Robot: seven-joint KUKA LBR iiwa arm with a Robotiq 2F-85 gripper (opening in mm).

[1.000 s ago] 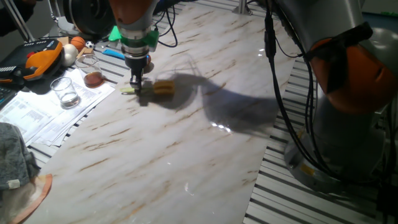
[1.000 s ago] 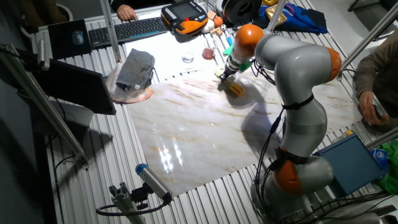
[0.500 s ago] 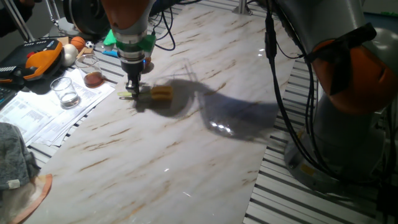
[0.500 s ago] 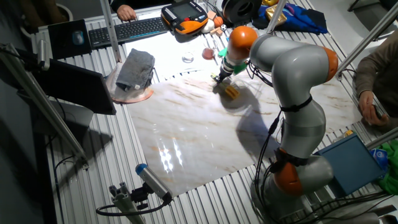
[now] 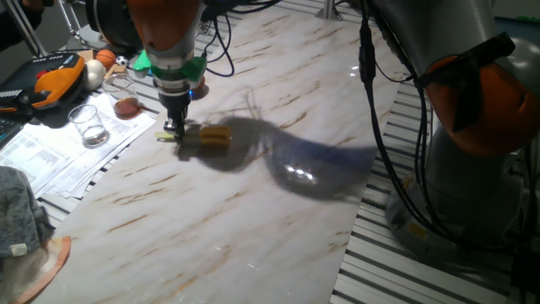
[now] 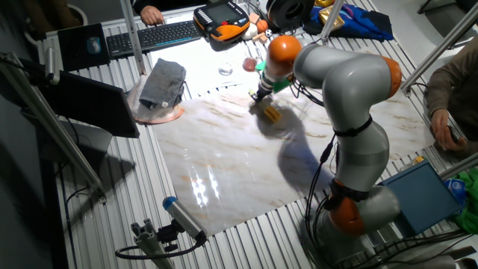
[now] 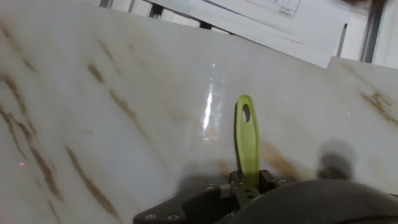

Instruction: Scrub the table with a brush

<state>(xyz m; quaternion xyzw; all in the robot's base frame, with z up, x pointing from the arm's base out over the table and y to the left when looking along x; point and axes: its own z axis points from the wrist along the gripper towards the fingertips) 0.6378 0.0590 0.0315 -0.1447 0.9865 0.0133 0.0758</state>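
Table: the table [image 5: 253,211] is a broad, glossy white marble-look slab veined with brown-orange streaks; it carries bright glare spots and the arm's dark shadow.
Brush: the brush [image 5: 213,138] lies near the slab's edge by the papers, its blocky yellow-orange head flat on the marble and its thin pale yellow-green handle [image 7: 246,140] running back to the gripper; the flat handle ends in a rounded tip with a small hole.
Gripper: the gripper [image 5: 174,128] points straight down from a green collar and an orange joint.
Fingers: closed narrow on the handle's near end, pinching it, as the hand view shows; the fingertips sit just above the tabletop, though contact with it cannot be made out.
Arm: smooth grey casing with orange joints, black cables trailing along it.
Beside the slab: printed papers [image 5: 67,148], a clear drinking glass [image 5: 88,124] and a second glass with reddish-brown contents [image 5: 125,98] stand on the slatted surface; a grey cloth [image 6: 163,81] lies further along.
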